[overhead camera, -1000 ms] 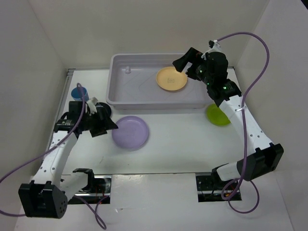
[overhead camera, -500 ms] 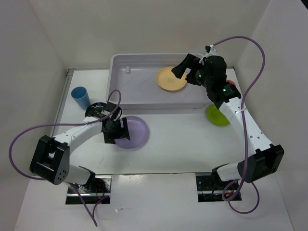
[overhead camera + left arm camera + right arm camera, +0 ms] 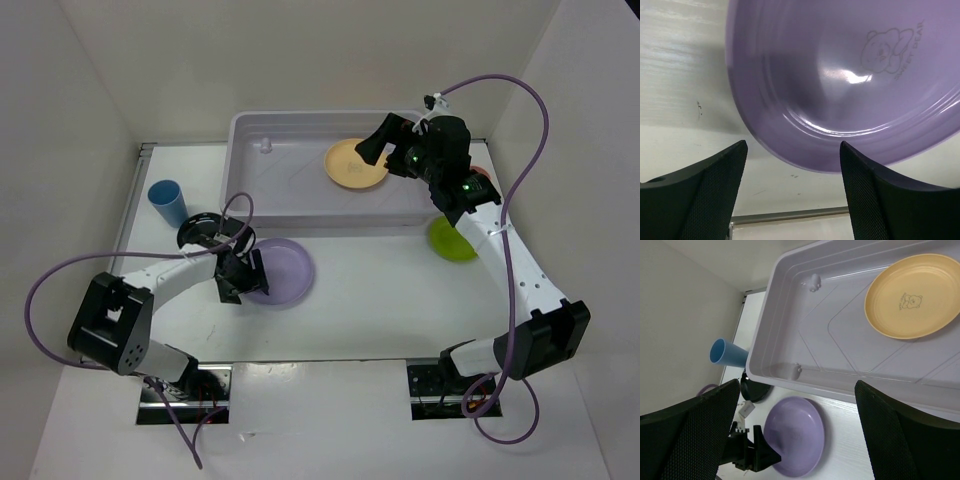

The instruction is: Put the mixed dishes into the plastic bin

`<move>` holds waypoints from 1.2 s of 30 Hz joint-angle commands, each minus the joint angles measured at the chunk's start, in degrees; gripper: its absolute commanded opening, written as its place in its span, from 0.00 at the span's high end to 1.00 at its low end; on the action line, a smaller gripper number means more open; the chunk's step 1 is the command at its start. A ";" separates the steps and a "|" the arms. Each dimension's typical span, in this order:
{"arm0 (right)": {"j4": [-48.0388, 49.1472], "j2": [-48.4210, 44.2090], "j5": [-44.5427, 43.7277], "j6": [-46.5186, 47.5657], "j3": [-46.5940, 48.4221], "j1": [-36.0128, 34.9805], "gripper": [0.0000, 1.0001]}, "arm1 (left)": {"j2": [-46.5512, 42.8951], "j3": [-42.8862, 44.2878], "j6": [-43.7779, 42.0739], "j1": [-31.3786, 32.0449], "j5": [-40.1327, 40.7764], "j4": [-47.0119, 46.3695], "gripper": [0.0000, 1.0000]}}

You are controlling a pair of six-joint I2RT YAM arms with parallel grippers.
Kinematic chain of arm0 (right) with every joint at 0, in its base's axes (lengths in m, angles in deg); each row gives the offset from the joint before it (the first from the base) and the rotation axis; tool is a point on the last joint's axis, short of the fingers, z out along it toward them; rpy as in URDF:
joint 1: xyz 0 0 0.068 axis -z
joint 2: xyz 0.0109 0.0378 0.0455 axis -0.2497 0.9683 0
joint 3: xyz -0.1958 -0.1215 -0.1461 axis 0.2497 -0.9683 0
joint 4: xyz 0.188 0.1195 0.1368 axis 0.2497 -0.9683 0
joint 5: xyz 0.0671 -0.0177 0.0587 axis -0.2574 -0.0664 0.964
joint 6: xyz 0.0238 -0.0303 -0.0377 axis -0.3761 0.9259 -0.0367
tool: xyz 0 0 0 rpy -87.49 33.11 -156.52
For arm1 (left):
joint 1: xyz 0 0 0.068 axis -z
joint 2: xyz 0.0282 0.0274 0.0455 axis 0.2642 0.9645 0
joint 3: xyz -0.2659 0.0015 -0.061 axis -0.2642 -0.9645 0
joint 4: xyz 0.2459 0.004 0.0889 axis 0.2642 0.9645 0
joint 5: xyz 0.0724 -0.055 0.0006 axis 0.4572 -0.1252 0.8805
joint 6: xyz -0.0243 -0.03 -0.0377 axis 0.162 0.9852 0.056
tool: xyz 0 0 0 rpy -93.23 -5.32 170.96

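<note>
Swinging in, left gripper (image 3: 791, 150) now straddles the lilac plate (image 3: 850, 75) rim, jaws open, ready to pinch; right gripper (image 3: 371, 148) gapes empty.

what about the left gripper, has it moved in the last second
Yes. The left gripper moved right and toward the near edge, farther from the blue cup, and its open jaws now flank the lilac plate's left rim.

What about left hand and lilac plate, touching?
Cannot tell. In the left wrist view the lilac plate dips between the fingers of the open left hand, one overlapping its rim; no plain contact or gap.
</note>
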 commanded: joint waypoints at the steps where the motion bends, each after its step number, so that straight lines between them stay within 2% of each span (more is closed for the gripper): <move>1: -0.38 -1.33 0.54 1.29 1.30 0.11 0.00 | -2.03 -0.08 1.44 0.35 0.88 0.32 0.19; 3: -0.38 -1.33 1.06 1.29 1.30 0.11 0.00 | -4.40 -0.08 1.96 0.35 2.01 1.02 0.19; 7: 0.68 -0.81 2.20 1.29 1.30 0.11 0.00 | -2.49 -1.13 1.44 -0.17 2.02 0.41 0.19; 11: 0.68 -0.81 2.21 1.29 1.30 0.11 0.00 | 0.77 -1.66 1.44 -0.18 2.02 -2.92 0.30; 16: 0.15 -1.86 1.59 1.29 1.30 0.11 0.00 | 1.48 -2.27 1.96 -0.18 2.54 -4.16 0.57; 17: -0.37 -1.86 1.59 1.29 1.30 0.63 0.00 | 1.48 -2.27 1.96 -0.18 2.55 -4.16 0.71; 19: -0.38 -1.86 1.59 1.29 1.30 0.64 0.00 | 0.87 -2.80 1.96 -0.18 3.07 -4.16 0.81; 20: -0.38 -1.86 1.59 1.29 1.30 0.64 0.00 | 0.34 -2.80 1.96 -0.18 3.08 -4.16 0.91; 22: -0.38 -1.86 1.59 1.29 1.30 0.64 0.00 | -0.27 -2.80 1.96 -0.18 3.60 -3.47 1.00; 28: -0.38 -1.86 1.59 1.29 1.30 0.64 0.00 | -3.61 -2.80 0.64 2.46 1.06 -0.03 1.00; 36: -0.38 -1.86 2.11 1.29 2.45 2.57 0.00 | -12.22 4.75 -1.63 4.92 -11.15 5.42 1.00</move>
